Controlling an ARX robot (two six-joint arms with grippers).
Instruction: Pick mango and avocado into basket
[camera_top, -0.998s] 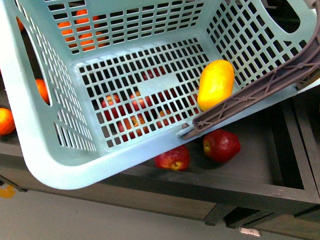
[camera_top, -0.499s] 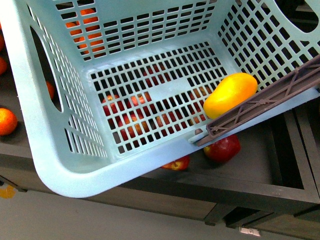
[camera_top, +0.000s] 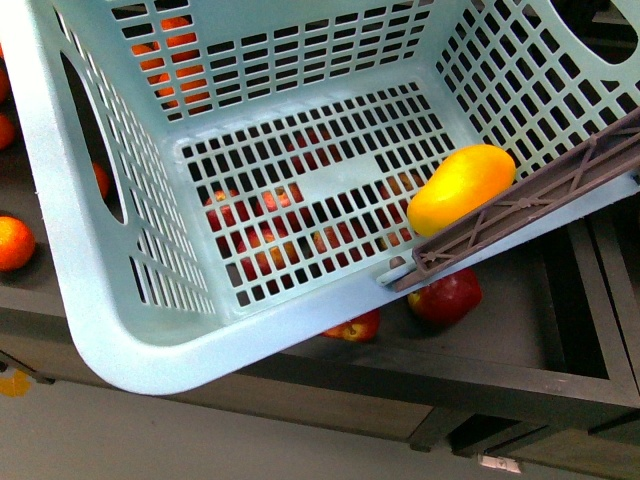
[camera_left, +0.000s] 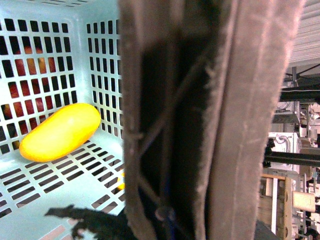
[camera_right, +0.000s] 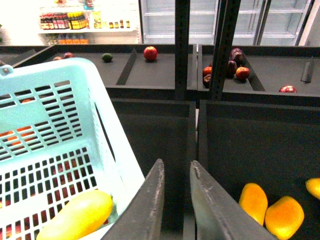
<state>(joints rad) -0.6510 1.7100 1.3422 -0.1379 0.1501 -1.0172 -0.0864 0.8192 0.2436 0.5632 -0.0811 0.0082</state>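
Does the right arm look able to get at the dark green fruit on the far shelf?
Probably not from here: the avocado lies on the far shelf, well beyond the right gripper, across a dark bin. Its path looks open.

Dark produce shelving (camera_right: 150, 75) stands before glass-door fridges (camera_right: 157, 20) and a bottle shelf (camera_right: 75, 21).

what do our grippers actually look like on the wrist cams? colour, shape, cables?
Right gripper: two flat, matte dark-grey fingers, tapering toward the tips, with paler edges; no cables or markings visible. Left wrist view is filled by the brown basket handle, so only dark, blurred bits of that gripper show at the bottom edge. Front view shows no arms.
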